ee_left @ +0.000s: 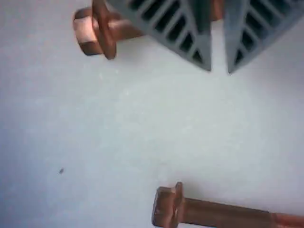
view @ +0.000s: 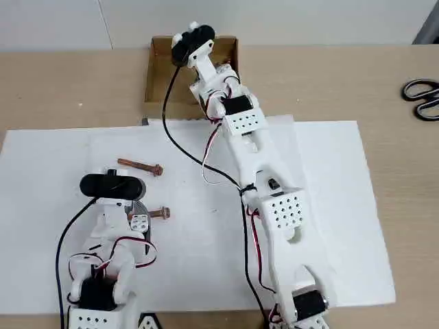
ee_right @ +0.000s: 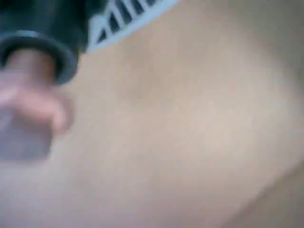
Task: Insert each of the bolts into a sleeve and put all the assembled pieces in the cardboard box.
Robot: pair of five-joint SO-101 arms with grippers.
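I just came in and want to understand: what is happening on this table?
Two robot arms work with copper bolts on a white paper sheet. The left gripper appears open beside one bolt, low over the sheet; a second bolt lies loose nearby. The right arm extends over the cardboard box, where its wrist view shows, blurred, what looks like a dark sleeve.

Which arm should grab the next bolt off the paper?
Probably left. The left gripper sits right at a bolt on the paper, while the right arm is far off over the cardboard box.
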